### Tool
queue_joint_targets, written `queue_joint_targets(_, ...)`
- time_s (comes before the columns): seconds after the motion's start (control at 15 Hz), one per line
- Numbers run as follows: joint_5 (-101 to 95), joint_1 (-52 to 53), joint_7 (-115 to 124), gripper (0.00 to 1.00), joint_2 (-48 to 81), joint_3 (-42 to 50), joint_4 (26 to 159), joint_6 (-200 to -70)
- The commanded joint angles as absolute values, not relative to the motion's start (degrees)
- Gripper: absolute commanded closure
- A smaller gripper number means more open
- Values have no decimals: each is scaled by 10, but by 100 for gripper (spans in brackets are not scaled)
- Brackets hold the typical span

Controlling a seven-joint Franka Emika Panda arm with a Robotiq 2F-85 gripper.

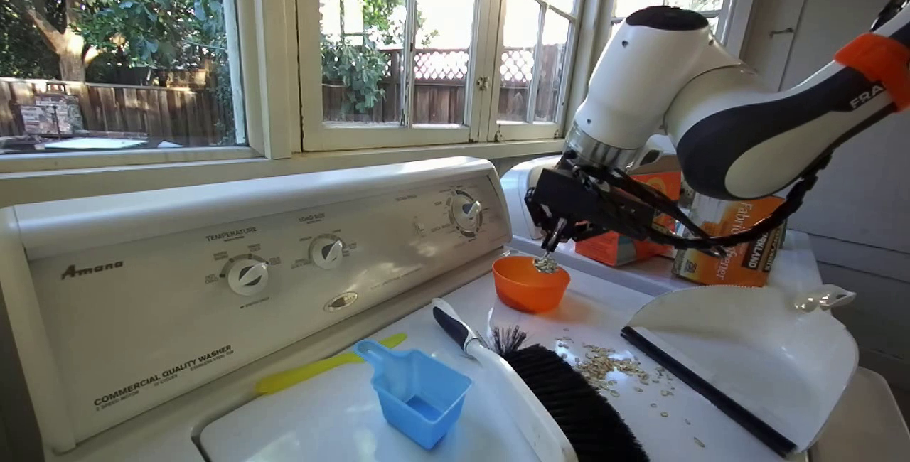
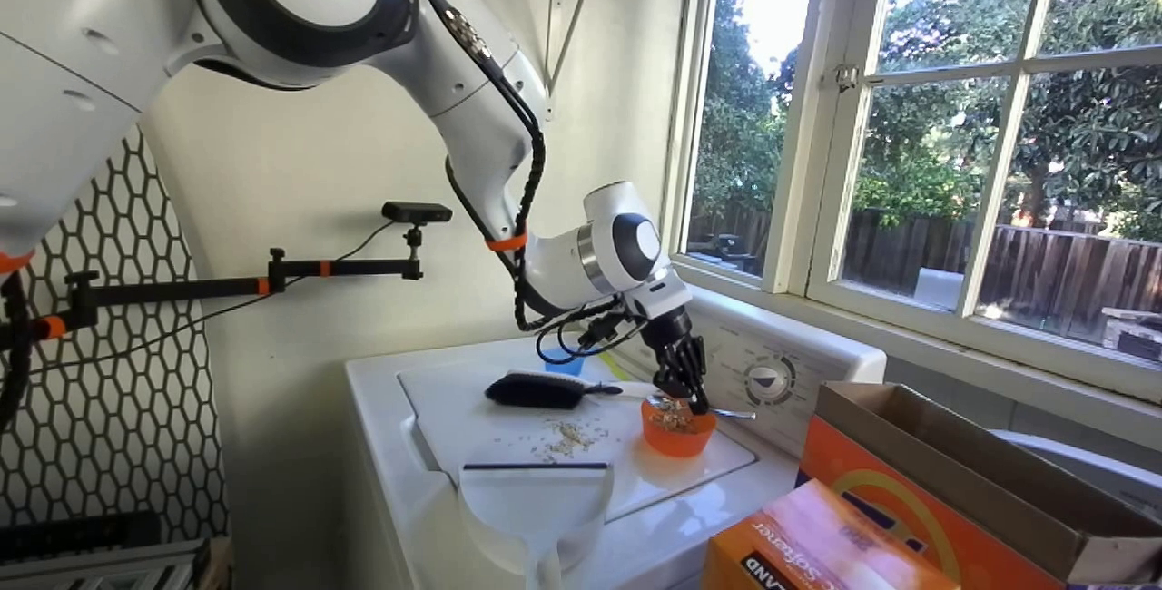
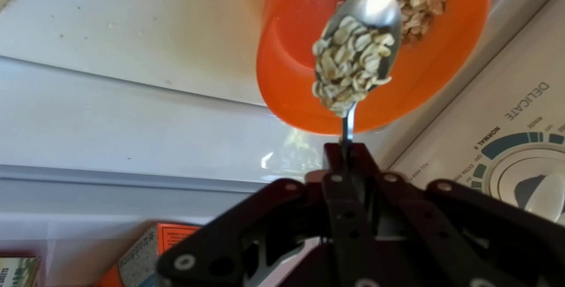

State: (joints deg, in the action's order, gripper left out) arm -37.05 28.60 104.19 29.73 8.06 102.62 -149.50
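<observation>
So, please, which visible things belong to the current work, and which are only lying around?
Seemingly in use:
gripper
spoon in its grip
oats on the spoon
orange bowl

Lying about:
brush
dustpan
blue scoop
long yellow object
spilled oats
softener box

In ext. view: near, past washer panel (image 1: 284,298) twd. window (image 1: 490,85). In ext. view: farther, over boxes (image 2: 817,545) twd. wall (image 2: 318,154). Wrist cam: v. close, down on bowl (image 3: 287,84), shared by all.

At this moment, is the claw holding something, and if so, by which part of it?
Yes, the claw holds a metal spoon by its handle, with oats in its head.
</observation>
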Motion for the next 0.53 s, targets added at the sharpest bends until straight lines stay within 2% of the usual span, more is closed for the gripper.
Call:
queue_joint_targets(0.0,-427,307,1100,98,318,92,992,-1460)
queue_joint_targets(0.47,-520,305,1167,98,330,64,961,-1381)
